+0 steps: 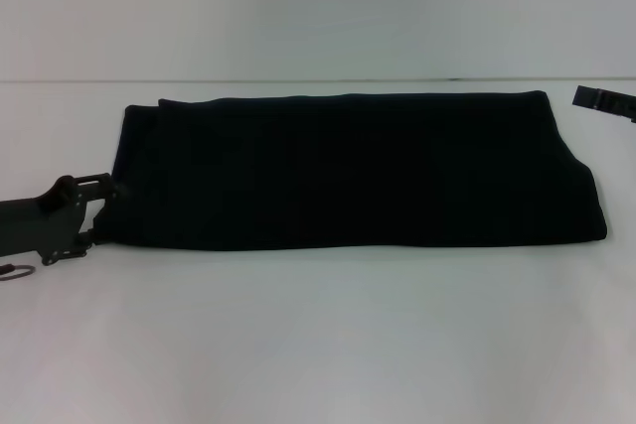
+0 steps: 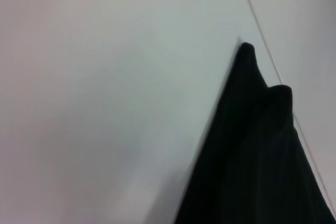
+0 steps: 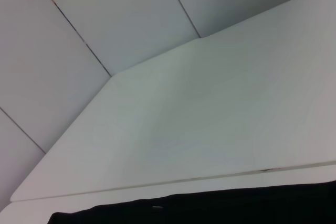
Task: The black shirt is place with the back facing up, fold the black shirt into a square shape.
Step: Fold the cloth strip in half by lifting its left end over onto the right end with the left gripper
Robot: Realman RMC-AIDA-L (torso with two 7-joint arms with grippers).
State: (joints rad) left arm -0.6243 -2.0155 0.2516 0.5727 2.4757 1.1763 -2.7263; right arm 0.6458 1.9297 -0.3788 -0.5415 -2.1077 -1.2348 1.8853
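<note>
The black shirt (image 1: 358, 171) lies on the white table (image 1: 318, 345) folded into a long band running left to right, plain side up, no lettering showing. My left gripper (image 1: 97, 192) is at the band's left end, right at the cloth's edge; it is open and does not hold the cloth. The left wrist view shows the shirt (image 2: 257, 156) with two folded corners pointing away. My right gripper (image 1: 599, 100) is off the shirt, just past its far right corner. The right wrist view shows the shirt (image 3: 210, 208) as a dark strip along one edge.
A seam in the tabletop runs just behind the shirt. Bare white tabletop lies in front of the shirt. A small ring (image 1: 14, 271) hangs from the left arm at the view's left edge.
</note>
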